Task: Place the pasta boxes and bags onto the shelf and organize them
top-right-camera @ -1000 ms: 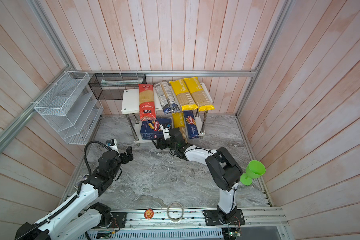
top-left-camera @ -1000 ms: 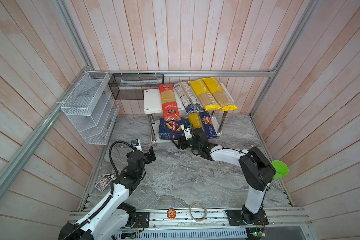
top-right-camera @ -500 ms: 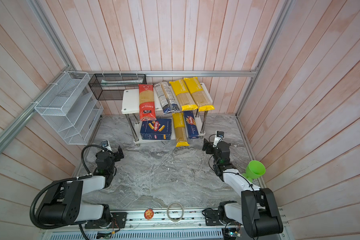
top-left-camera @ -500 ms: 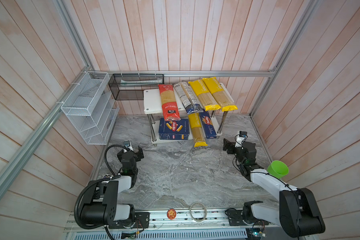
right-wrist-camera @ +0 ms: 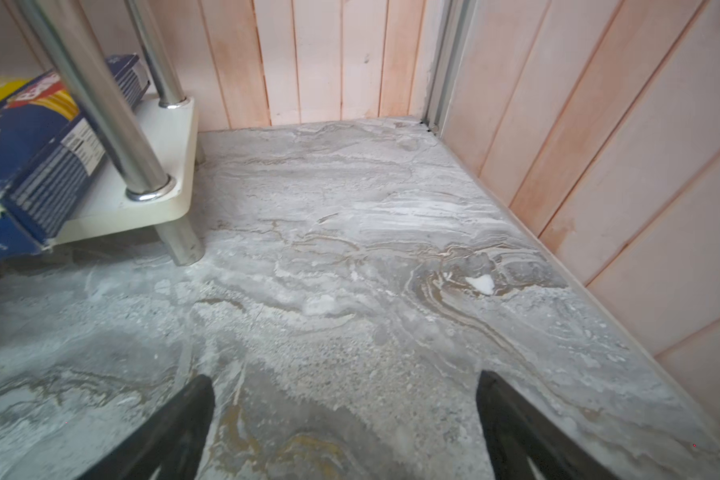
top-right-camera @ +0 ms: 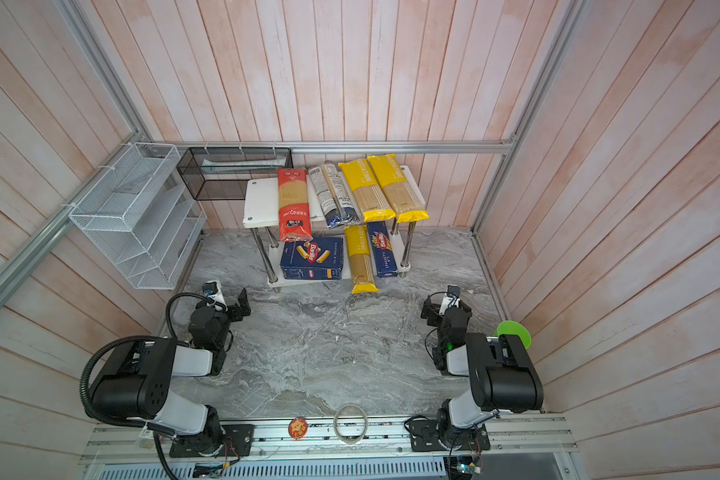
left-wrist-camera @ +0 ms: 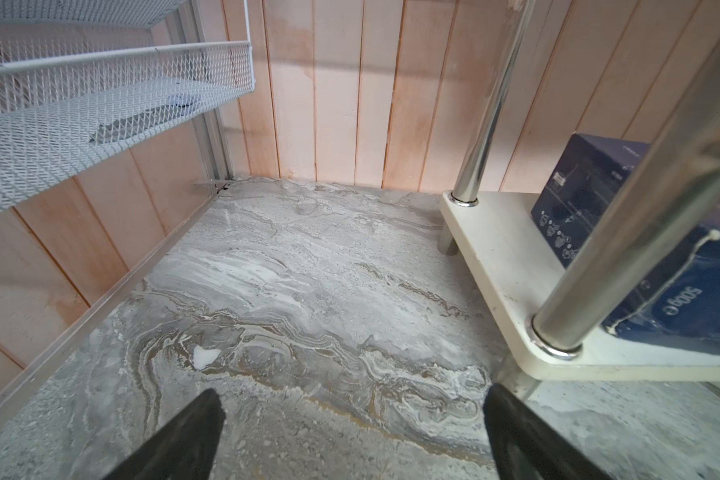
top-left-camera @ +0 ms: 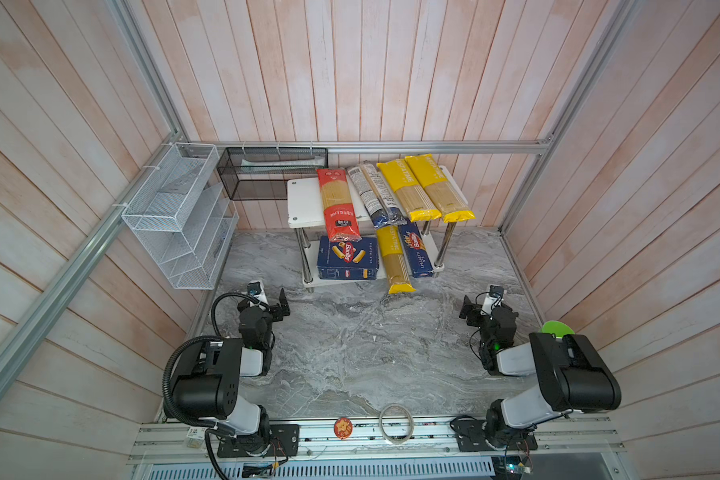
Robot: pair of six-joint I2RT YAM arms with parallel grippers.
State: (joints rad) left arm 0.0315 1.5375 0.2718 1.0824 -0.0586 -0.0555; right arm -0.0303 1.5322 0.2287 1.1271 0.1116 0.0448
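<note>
Left claw (left-wrist-camera: 354, 395) and right claw (right-wrist-camera: 346, 382) hung wide open and empty, low over the table (top-left-camera: 350, 345). The shelf (top-left-camera: 304, 203) stood stocked, one yellow bag (top-left-camera: 395, 262) overhanging its lower board (left-wrist-camera: 499, 266), lengthwise toward the arms, nearer the right claw.

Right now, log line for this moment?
left pincer: open, empty | right pincer: open, empty | shelf: loaded | yellow bag, lower tier: overhangs front
</note>
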